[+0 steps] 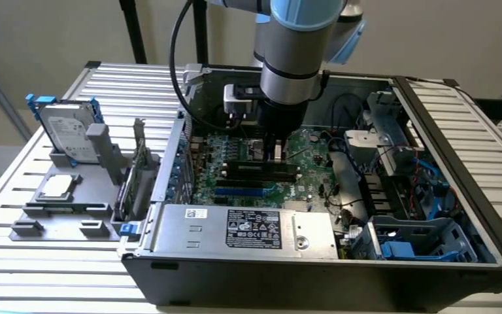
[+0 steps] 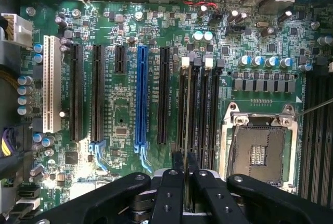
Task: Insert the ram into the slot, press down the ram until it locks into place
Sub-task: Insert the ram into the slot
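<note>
Green ram [image 2: 186,130], pinched by fingers [image 2: 177,164], at black slot [image 2: 181,104]

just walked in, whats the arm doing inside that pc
The robot arm is reaching down into an open computer case. Its gripper is closed on the ram, which stands edge-on and lines up along one black slot next to the processor socket on the motherboard. I can't tell whether the ram is seated or the slot's end clips have locked.
</note>
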`<state>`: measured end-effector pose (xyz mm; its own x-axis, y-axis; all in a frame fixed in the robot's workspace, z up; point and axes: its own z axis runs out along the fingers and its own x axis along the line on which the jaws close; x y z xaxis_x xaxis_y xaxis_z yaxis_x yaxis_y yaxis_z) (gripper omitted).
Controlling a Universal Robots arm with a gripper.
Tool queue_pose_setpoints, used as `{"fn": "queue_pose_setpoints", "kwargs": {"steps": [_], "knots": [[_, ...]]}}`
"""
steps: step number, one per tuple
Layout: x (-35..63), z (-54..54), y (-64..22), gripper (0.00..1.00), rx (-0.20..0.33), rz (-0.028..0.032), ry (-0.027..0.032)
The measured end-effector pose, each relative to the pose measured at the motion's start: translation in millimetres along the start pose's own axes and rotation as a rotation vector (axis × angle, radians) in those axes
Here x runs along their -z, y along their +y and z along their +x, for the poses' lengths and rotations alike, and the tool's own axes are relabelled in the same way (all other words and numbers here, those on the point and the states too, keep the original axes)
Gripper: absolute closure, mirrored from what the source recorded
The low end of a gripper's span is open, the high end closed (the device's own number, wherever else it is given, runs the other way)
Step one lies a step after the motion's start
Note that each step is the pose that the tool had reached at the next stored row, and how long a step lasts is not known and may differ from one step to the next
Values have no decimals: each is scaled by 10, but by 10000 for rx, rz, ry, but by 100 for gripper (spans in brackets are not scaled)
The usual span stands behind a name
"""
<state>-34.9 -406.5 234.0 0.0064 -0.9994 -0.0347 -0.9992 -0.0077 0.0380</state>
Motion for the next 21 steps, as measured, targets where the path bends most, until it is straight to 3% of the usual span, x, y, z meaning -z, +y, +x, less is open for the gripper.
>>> {"fn": "queue_pose_setpoints", "kwargs": {"steps": [6,21], "knots": [[-11,-11,-1,87,5,-1,178],[-29,-35,-1,87,98,-4,190]]}}
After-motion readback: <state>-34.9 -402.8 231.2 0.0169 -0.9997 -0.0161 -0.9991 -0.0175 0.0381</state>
